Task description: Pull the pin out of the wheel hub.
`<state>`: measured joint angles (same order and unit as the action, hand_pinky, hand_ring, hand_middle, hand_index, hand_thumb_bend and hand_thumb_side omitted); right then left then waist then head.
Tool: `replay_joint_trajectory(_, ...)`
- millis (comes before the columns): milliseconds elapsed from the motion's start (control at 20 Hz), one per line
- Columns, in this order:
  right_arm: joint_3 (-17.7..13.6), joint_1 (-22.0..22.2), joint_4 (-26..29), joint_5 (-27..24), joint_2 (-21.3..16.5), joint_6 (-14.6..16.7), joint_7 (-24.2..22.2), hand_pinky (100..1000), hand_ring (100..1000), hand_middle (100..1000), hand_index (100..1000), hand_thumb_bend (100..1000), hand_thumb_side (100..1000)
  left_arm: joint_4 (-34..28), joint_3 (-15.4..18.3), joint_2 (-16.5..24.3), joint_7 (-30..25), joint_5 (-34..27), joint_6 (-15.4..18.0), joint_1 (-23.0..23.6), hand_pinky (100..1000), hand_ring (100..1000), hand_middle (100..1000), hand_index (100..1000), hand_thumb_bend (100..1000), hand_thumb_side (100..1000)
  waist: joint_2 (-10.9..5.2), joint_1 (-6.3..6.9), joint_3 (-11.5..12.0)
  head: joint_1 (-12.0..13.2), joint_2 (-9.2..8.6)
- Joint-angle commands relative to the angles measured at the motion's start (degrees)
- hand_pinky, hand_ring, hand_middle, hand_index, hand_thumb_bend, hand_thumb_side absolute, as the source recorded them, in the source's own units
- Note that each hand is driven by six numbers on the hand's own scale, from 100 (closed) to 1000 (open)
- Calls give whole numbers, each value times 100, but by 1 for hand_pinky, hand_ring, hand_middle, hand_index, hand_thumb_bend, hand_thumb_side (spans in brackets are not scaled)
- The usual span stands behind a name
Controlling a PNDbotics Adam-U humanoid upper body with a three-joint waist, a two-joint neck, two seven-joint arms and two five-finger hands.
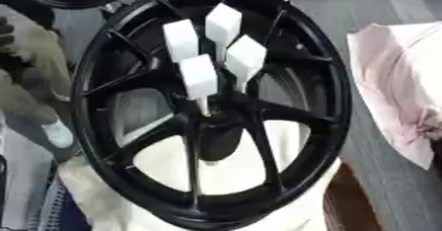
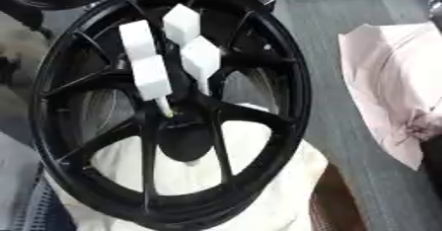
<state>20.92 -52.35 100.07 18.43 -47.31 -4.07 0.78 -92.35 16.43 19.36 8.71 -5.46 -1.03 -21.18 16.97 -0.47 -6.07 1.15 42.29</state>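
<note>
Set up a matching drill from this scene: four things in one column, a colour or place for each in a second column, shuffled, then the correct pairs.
Things:
1. wheel rim
2. block-headed pins
3. crumpled cloth
4. sheet under the wheel

Descriptions:
A. pale pink, lying to the right of the wheel
B. white, standing up from the hub area
C. black, with spokes, filling the middle of the view
D. cream-white, showing through the lower spoke gaps

Pairs: 1-C, 2-B, 3-A, 4-D

No robot hand shows in either view.

Black wheel hub (image 2: pixel 172 111), four white-headed pins (image 2: pixel 151 77) upright at centre, pink cloth (image 2: pixel 388 87) right.
</note>
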Motion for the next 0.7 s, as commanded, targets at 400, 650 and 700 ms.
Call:
replay_joint_trajectory(400, 1462, -1477, -890, 867, 267, 940, -955, 895, 824, 815, 854, 178, 498, -40, 50, 308, 22, 70, -2, 91, 742, 678, 586, 745, 515, 770, -218, -58, -144, 2, 97)
replay_joint_trajectory(650, 2103, -2199, -1564, 1307, 894, 1387, -1402, 909, 836, 831, 864, 130, 518, -31, 65, 329, 37, 72, 2, 113, 743, 679, 586, 745, 515, 771, -219, -60, -198, 2, 112)
replay_joint_trajectory(700, 2221, -2308, -1694, 1366, 999, 1476, -1491, 911, 838, 834, 866, 117, 527, -29, 67, 331, 38, 73, 3, 115, 743, 679, 586, 745, 514, 771, -218, -59, -208, 3, 112)
